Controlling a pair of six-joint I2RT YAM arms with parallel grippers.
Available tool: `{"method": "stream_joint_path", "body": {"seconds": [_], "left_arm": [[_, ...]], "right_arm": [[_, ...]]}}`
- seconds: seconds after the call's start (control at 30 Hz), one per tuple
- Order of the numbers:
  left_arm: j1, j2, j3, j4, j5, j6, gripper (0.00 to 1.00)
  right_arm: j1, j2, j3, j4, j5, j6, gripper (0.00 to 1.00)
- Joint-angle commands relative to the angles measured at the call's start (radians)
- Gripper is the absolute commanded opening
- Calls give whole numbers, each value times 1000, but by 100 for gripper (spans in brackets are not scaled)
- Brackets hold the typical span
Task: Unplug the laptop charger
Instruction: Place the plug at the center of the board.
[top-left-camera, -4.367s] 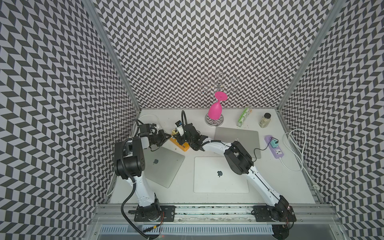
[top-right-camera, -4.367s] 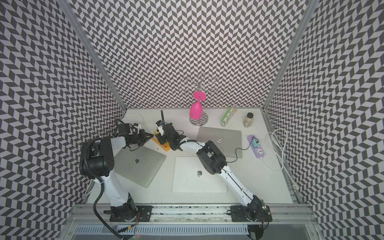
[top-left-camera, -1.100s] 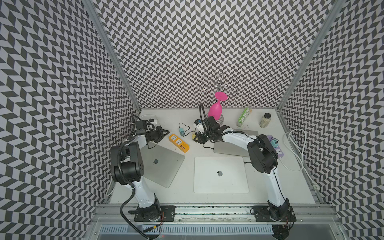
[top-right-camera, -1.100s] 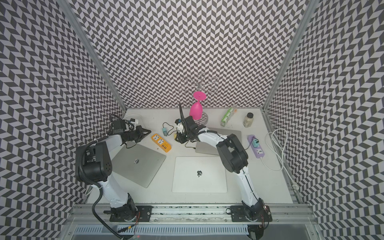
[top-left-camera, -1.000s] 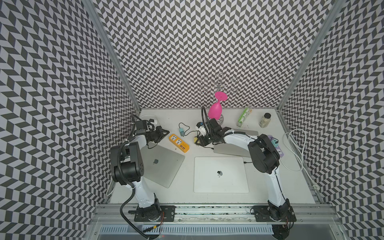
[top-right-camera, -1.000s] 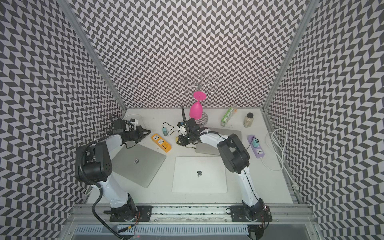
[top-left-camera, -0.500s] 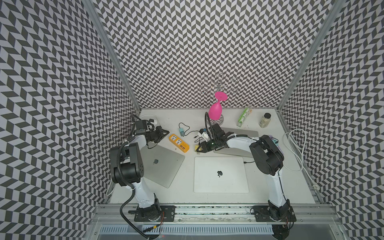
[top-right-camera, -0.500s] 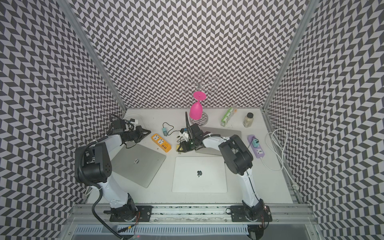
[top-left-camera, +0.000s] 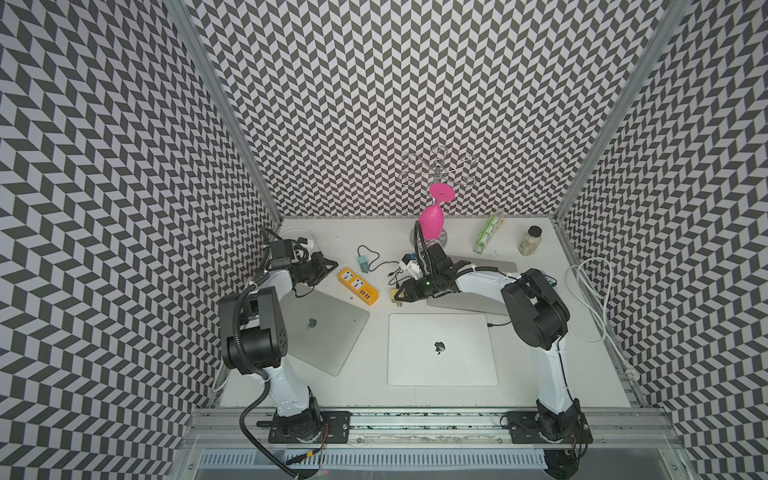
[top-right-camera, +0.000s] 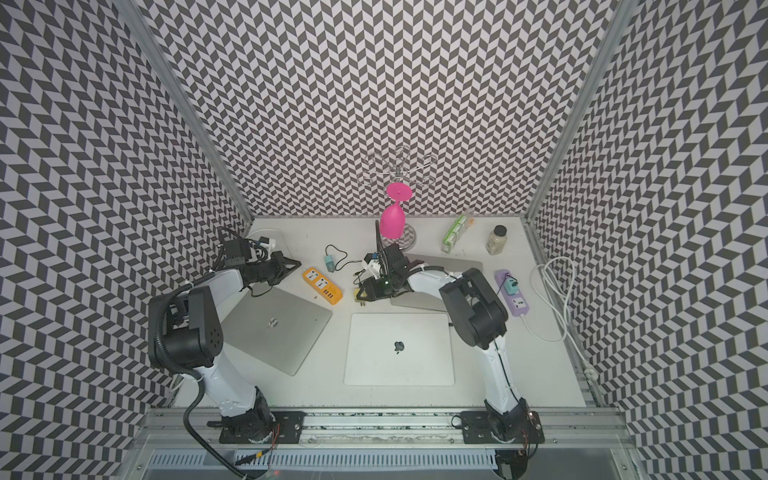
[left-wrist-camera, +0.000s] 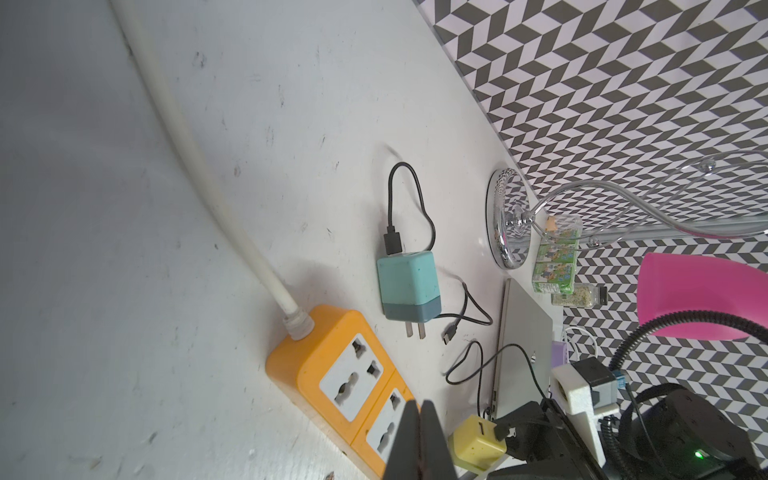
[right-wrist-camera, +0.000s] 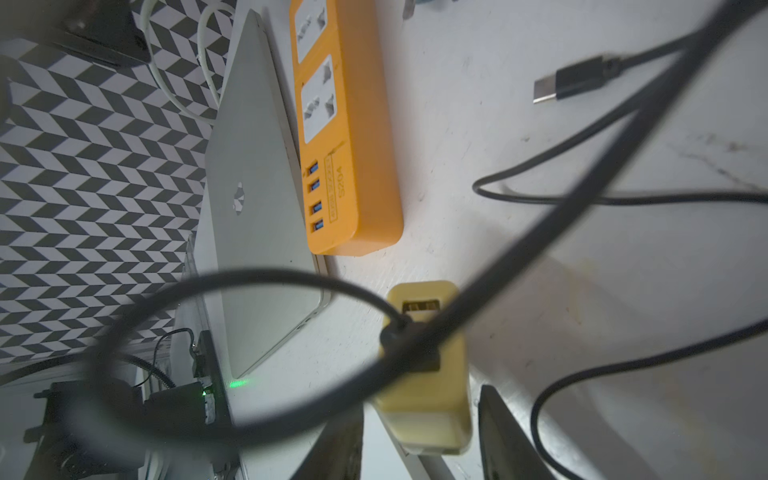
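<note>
The laptop charger (right-wrist-camera: 424, 365) is a pale yellow plastic cube with rounded corners and two metal prongs. It lies near the middle of the worktop (top-left-camera: 376, 374), out of the socket, just beside the USB end of the orange power strip (top-left-camera: 358, 286) and not touching it. A thin black cable (right-wrist-camera: 409, 355) is plugged in its port.

The right gripper (right-wrist-camera: 419, 399) has its jaws partly open, one on each side of the cube. In the right wrist view we see a narrow gap on both sides, so they do not clamp it. The left gripper (left-wrist-camera: 417, 444) has its jaws pressed together on nothing, by the far end of the strip.

The strip is glossy, with white socket faces, both free. A band of bare worktop separates cube and strip. The smooth white laptop (top-left-camera: 442, 349) has its far edge just on the near side of the cube. The grey laptop (top-left-camera: 469, 305) lies under the right arm. Cable loops and a teal charger (top-left-camera: 364, 263) lie toward the far edge.
</note>
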Motion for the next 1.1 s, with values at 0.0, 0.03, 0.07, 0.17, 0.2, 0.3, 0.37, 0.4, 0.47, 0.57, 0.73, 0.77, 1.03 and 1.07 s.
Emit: {"method": "stream_joint_path", "body": {"seconds": [0.0, 0.03, 0.07, 0.17, 0.2, 0.3, 0.37, 0.4, 0.47, 0.57, 0.73, 0.77, 1.03, 1.07], "left_arm": [[4, -35, -10, -14, -9, 21, 0], [5, -37, -11, -14, -10, 21, 0], [6, -37, -11, -14, -8, 21, 0], [6, -38, -12, -16, -10, 23, 0], [5, -38, -13, -16, -9, 23, 0], [5, -38, -13, -14, -8, 21, 0], [5, -38, -13, -13, -9, 18, 0], [6, -39, -12, -12, -8, 19, 0], [7, -38, -10, -13, -7, 19, 0], [11, -38, -7, -15, -4, 21, 0], [29, -38, 0, -18, 8, 20, 0], [32, -38, 3, -22, 10, 22, 0], [39, -11, 30, -31, 22, 26, 0], [38, -8, 34, -32, 23, 26, 0]], "right_arm": [[-3, -11, 22, -5, 23, -3, 47], [-3, -13, 28, -13, 38, -6, 48], [-3, -16, 34, -30, 62, -10, 48], [-3, -38, 42, -70, 142, -25, 49], [-3, -48, 38, -72, 148, -27, 50], [1, -85, 31, -81, 171, -25, 53], [3, -112, 23, -79, 195, -20, 54], [3, -122, 20, -77, 200, -17, 54], [3, -143, 23, -79, 218, -11, 55], [9, -160, 27, -58, 196, -5, 54], [58, -129, 106, -55, 262, -6, 51], [72, -119, 126, -52, 290, -9, 51], [140, 28, 326, 22, 418, 21, 49], [144, 64, 378, 11, 431, 19, 49]]}}
